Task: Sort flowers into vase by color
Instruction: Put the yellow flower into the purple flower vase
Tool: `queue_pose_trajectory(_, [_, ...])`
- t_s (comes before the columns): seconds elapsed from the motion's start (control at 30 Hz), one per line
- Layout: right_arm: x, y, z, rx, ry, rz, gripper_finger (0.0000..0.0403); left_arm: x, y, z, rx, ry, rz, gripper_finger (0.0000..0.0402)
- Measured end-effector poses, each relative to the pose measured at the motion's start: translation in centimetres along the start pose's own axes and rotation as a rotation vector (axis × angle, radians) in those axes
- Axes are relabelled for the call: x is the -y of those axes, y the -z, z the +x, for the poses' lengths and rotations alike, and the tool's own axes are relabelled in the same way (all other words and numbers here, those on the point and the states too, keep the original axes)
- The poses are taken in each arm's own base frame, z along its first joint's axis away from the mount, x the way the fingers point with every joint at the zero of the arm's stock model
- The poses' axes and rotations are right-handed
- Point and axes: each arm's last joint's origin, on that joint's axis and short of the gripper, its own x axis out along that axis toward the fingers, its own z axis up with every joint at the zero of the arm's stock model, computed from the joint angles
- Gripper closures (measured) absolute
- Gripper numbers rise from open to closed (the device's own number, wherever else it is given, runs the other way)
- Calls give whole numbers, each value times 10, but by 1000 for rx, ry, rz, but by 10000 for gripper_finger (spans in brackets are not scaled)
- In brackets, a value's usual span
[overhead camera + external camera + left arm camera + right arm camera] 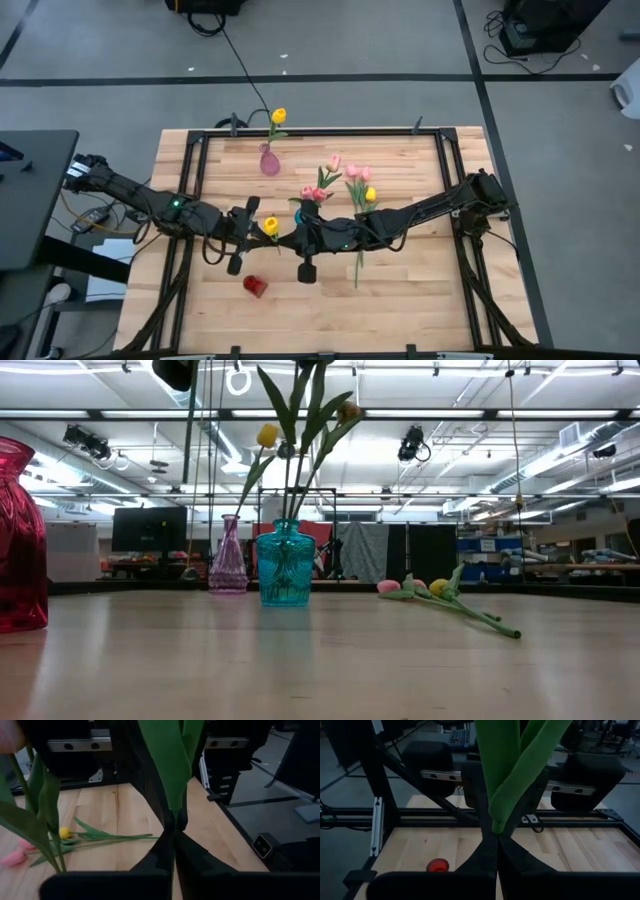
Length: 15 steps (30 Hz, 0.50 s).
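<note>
Green-stemmed yellow tulip [270,226] in left pincer [262,226]

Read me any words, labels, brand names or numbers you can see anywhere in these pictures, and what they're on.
None can be read. The pink vase, teal vase, red vase and table show no lettering; the background screens and shelves in the low view are too small to read.

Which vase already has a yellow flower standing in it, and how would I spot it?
Start at the wooden table's far edge, by the black frame rail. Just inside it stands the pale pink vase, apart from both arms, holding a single yellow tulip. Unlike the teal vase mid-table and the red vase nearer the front, it is slender and flared.
</note>
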Motion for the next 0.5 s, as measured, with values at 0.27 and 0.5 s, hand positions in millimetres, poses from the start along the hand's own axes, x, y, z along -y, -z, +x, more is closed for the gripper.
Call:
queue_pose_trajectory(0.27, [-5,-1,-2,11,-6,11,340,-1,0,-6,-7,5,24,397])
queue_pose_trajectory(0.5, [-21,-8,-27,-59,-43,59,259,-21,-9,-51,20,-135,46,399])
